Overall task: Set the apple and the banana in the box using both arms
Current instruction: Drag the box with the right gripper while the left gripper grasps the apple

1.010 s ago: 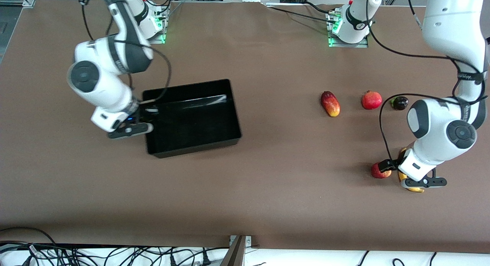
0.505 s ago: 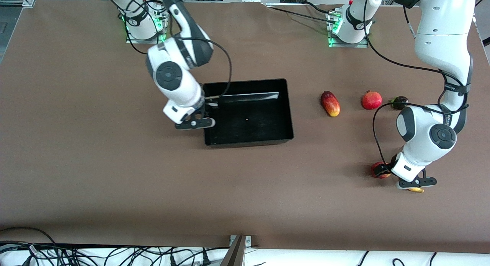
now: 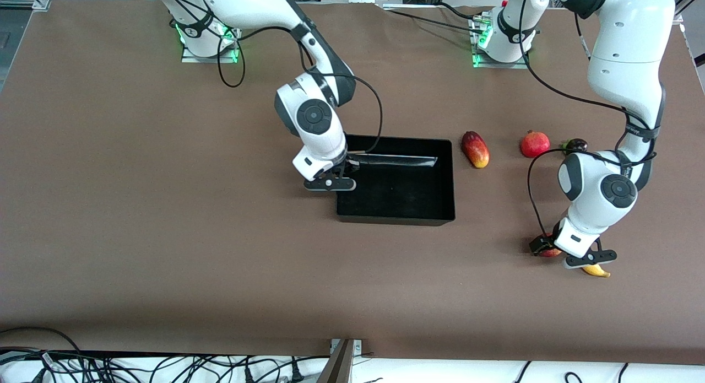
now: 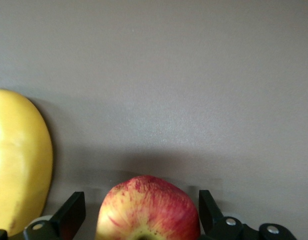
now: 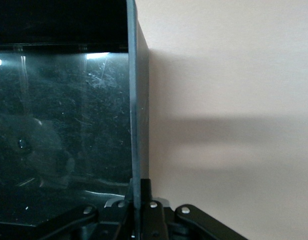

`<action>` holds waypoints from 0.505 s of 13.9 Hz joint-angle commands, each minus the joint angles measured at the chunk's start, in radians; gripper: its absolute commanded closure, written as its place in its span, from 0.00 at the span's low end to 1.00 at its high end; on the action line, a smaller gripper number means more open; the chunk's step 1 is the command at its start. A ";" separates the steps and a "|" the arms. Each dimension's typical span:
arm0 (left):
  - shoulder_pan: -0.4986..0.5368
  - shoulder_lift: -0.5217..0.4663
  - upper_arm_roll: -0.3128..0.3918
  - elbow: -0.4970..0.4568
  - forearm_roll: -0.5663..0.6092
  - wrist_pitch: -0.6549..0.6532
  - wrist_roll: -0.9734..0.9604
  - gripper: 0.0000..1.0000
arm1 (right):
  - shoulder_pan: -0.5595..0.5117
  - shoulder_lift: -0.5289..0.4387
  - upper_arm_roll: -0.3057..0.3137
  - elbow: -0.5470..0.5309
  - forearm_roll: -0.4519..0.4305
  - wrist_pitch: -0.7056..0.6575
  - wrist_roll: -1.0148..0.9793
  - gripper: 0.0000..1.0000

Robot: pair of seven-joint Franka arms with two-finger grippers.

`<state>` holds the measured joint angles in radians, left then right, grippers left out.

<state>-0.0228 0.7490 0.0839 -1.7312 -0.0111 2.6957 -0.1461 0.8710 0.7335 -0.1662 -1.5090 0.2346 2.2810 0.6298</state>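
Note:
The black box [image 3: 407, 193] lies mid-table. My right gripper [image 3: 337, 176] is shut on the box's end wall toward the right arm's end; the right wrist view shows that wall [image 5: 137, 100] edge-on, pinched in the gripper [image 5: 140, 202]. The apple [image 3: 551, 253] lies toward the left arm's end, nearer the front camera than the other fruits. My left gripper [image 3: 546, 246] is down around it, open; in the left wrist view the apple [image 4: 149, 212] sits between the fingers [image 4: 70, 214] with small gaps. The banana [image 3: 597, 270] lies beside the apple, mostly hidden by the wrist, and shows in the left wrist view [image 4: 19, 165].
An elongated red-and-yellow fruit [image 3: 475, 149], a pinkish-red round fruit [image 3: 535, 144] and a small dark fruit [image 3: 574, 147] lie in a row farther from the front camera than the apple. The elongated one is close to the box's end wall.
My right gripper has dragged the box across the table toward the left arm's end. My left gripper has come down around the apple.

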 commanded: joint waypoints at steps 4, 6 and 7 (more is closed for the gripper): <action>-0.009 -0.011 -0.018 -0.027 0.005 0.009 -0.033 1.00 | 0.008 0.053 0.010 0.046 0.029 0.026 0.004 1.00; -0.028 -0.077 -0.023 -0.048 0.005 -0.055 -0.071 1.00 | 0.008 0.052 0.010 0.046 0.028 0.025 0.001 0.38; -0.049 -0.129 -0.023 -0.044 0.005 -0.153 -0.105 1.00 | 0.005 0.044 0.008 0.046 0.028 0.025 -0.002 0.00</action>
<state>-0.0371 0.7415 0.0633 -1.7337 -0.0111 2.6721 -0.1936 0.8742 0.7606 -0.1588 -1.4909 0.2406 2.2994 0.6312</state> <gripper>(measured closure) 0.308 0.797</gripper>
